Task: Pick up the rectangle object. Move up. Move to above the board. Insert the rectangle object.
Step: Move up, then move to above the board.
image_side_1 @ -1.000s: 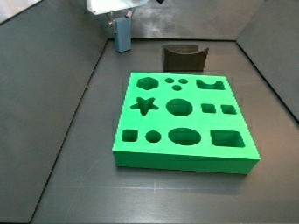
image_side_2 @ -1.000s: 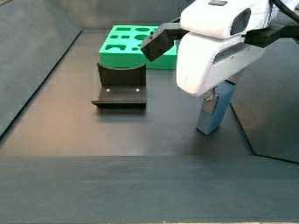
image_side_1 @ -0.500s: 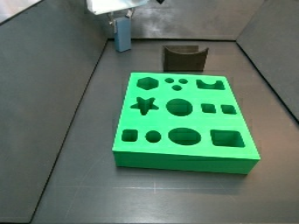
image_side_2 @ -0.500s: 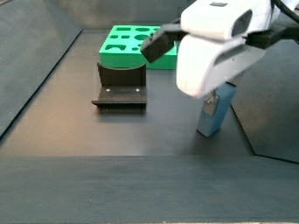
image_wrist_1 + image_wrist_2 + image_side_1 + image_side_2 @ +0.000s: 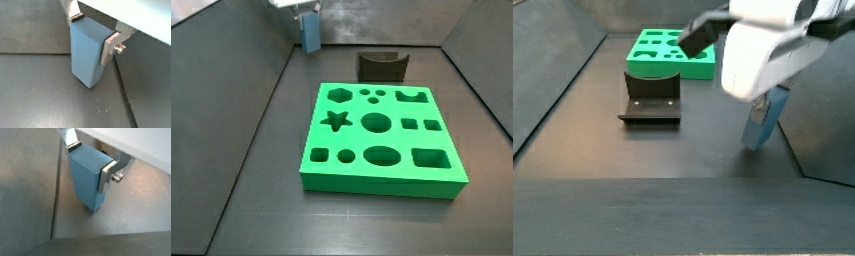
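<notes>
Gripping the rectangle object (image 5: 88, 52) from both sides, the gripper (image 5: 93, 31) has its silver fingers (image 5: 111, 45) pressed flat on the block in both wrist views (image 5: 87, 178). In a side view, the block (image 5: 310, 32) hangs far left, beyond the board (image 5: 382, 135) and the fixture (image 5: 382, 66). In a side view, it (image 5: 763, 118) sits right of the fixture (image 5: 651, 98).

The gripper (image 5: 764, 97) now sits higher than a second ago, and the rectangle object (image 5: 763, 118) rises with it, apparently just clear of the floor.
</notes>
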